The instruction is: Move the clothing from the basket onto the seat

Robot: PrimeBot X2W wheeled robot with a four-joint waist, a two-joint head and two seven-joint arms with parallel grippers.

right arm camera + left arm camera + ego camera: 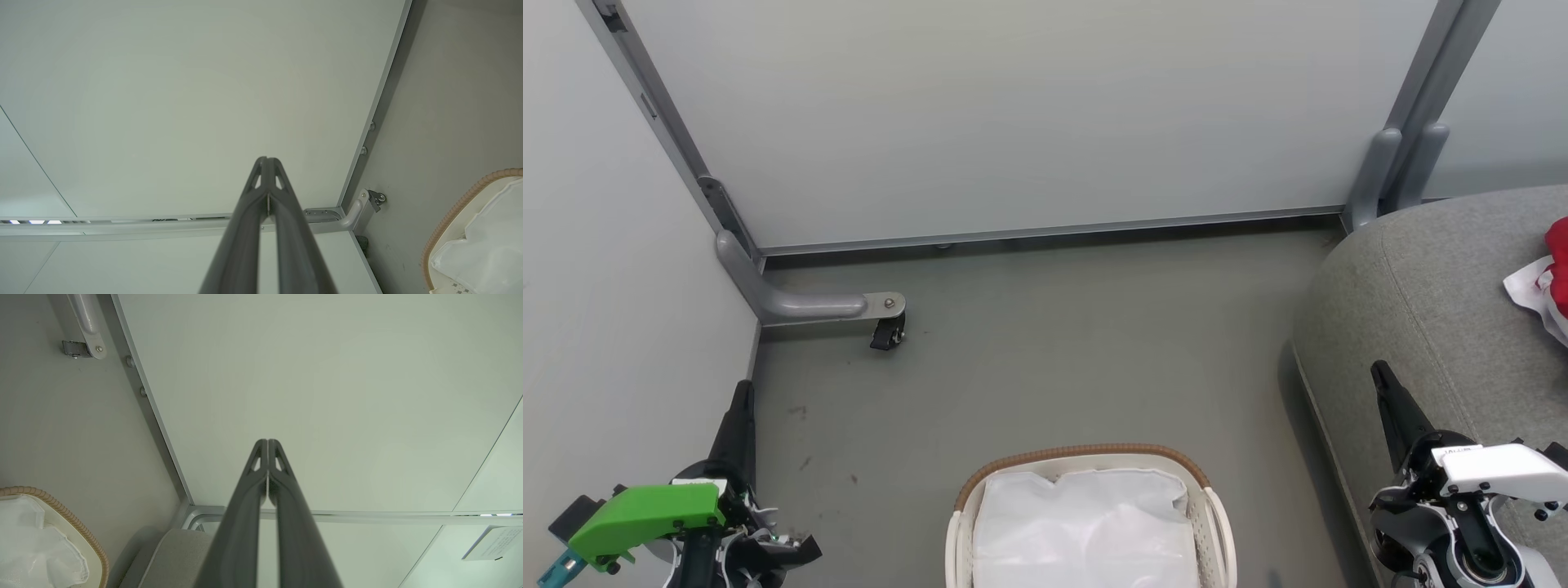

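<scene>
Head view puts the basket [1086,452] on the floor at the bottom centre, and what shows inside it is the crumpled white liner [1086,523] with no red among its folds, though its near end is cut off by the frame. The clothing [1558,269] lies on top of the seat [1421,286] at the far right edge. It is a rumpled red bundle with a white panel spilling toward the basket side, only partly in frame and well apart from the basket. By that layout the transfer looks done or close to it, so I judge this a resting or checking step. The left gripper [740,408] and the right gripper [1384,384] both hang with fingers pressed together and nothing between them, one to each side of the basket. A next move would call for looking over the hidden near part of the basket and under the liner folds before any reach into it
</scene>
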